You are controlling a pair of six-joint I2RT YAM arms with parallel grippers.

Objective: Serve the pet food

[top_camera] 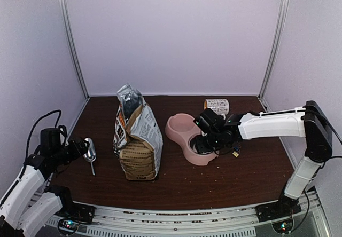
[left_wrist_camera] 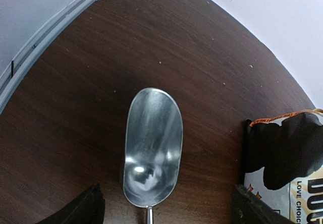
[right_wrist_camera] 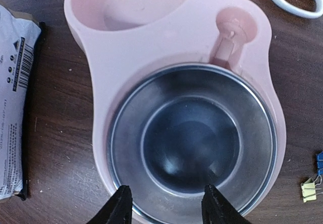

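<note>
Pet food: none in view. The scoop and steel bowl are both bare. Judged to be inside the bag, which stands mid-worktop with its top crumpled.
Handling: loose dry pellets, light and hard, likely to roll and scatter. They can't be pinched; carry them in the scoop, kept level.
Hold point: the scoop's thin handle at its 6 o'clock end. Smooth metal, probably slippery, so grip it square.
Left fingers: spread wide either side of the handle end, touching nothing.
Right fingers: part open above the steel bowl's 6 o'clock rim, holding nothing.
Layout: scoop at 9 o'clock of the bag, pink double bowl at 3 o'clock.
Risk: the bag is tall and may tip when dug into.
</note>
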